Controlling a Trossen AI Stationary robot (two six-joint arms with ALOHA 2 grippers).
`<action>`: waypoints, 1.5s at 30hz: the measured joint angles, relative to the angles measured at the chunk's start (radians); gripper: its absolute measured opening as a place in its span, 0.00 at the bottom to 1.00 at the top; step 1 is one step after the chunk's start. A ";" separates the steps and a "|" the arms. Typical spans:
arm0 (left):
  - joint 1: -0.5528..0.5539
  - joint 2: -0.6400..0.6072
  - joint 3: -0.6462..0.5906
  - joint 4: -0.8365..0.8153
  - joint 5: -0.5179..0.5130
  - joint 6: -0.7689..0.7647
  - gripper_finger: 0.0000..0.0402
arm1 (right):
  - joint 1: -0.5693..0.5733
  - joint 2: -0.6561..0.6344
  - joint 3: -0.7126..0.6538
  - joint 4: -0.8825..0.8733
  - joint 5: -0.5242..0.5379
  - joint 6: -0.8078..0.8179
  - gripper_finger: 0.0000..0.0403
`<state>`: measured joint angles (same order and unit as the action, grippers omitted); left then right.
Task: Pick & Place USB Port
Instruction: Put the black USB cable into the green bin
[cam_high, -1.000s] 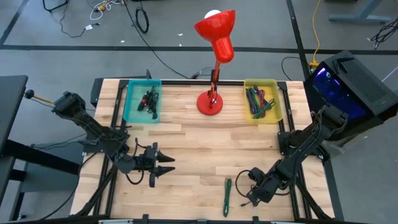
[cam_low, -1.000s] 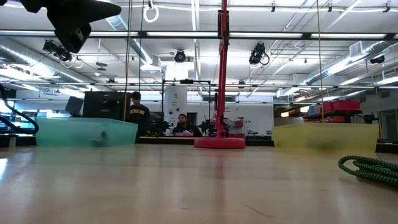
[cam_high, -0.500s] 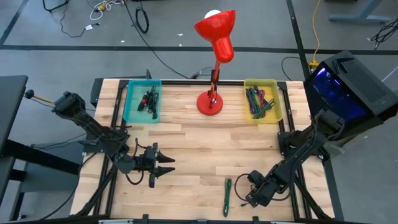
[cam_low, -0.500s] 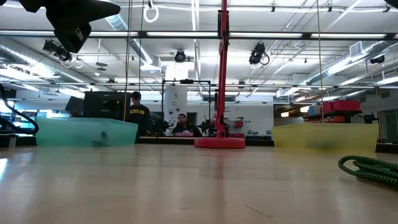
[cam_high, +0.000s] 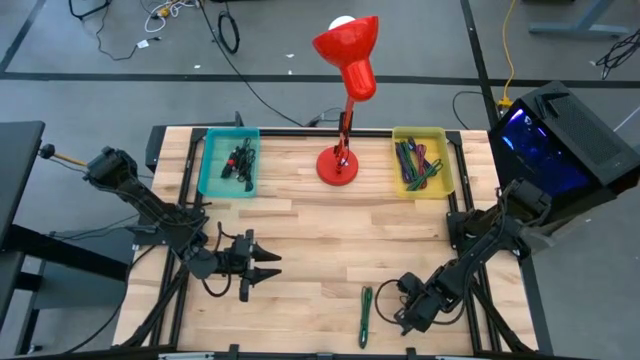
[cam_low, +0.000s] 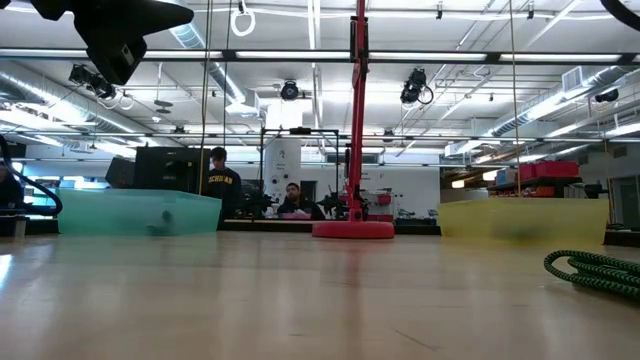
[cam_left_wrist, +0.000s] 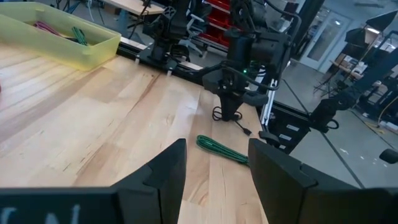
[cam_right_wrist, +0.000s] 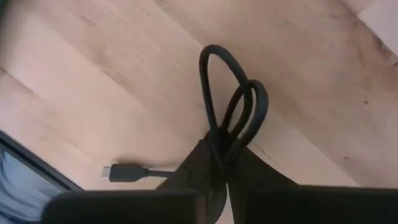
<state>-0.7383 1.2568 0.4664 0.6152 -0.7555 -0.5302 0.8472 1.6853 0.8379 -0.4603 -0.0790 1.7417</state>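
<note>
A coiled black USB cable lies near the table's front right; it also shows in the high view, and its plug lies loose on the wood. My right gripper stands over it, shut on its loops. A coiled green cable lies on the table just left of it. My left gripper is open and empty above the table's left front, its fingers pointing toward the right. My right gripper pinches the black cable's bunched loops between its two fingers, at the end of the coil nearest the gripper. The fingers come from above, slanting down. The loops spread out beyond the fingers close over the wood; whether they are lifted clear, I cannot tell.
A teal bin with dark cables stands at the back left, a yellow bin with coloured cables at the back right, and a red lamp between them. Bare wood lies in the middle. People sit in the room behind the table.
My right arm has sunk a little and its gripper has edged slightly toward the table's near left over the black cable. My left arm has kept still.
</note>
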 joint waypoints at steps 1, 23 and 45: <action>0.000 0.000 0.000 0.000 0.000 0.000 0.44 | -0.003 -0.006 -0.001 -0.001 0.003 -0.008 0.05; 0.072 0.095 0.000 0.436 0.130 0.255 0.44 | -0.237 -0.245 -0.002 0.851 0.483 -0.992 0.03; 0.227 0.388 0.294 0.499 0.412 0.318 0.44 | -0.253 -0.126 0.081 0.936 0.437 -1.161 0.03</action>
<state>-0.5112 1.6448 0.7609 1.1142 -0.3432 -0.2121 0.5941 1.5597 0.9192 0.4753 0.3577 0.5808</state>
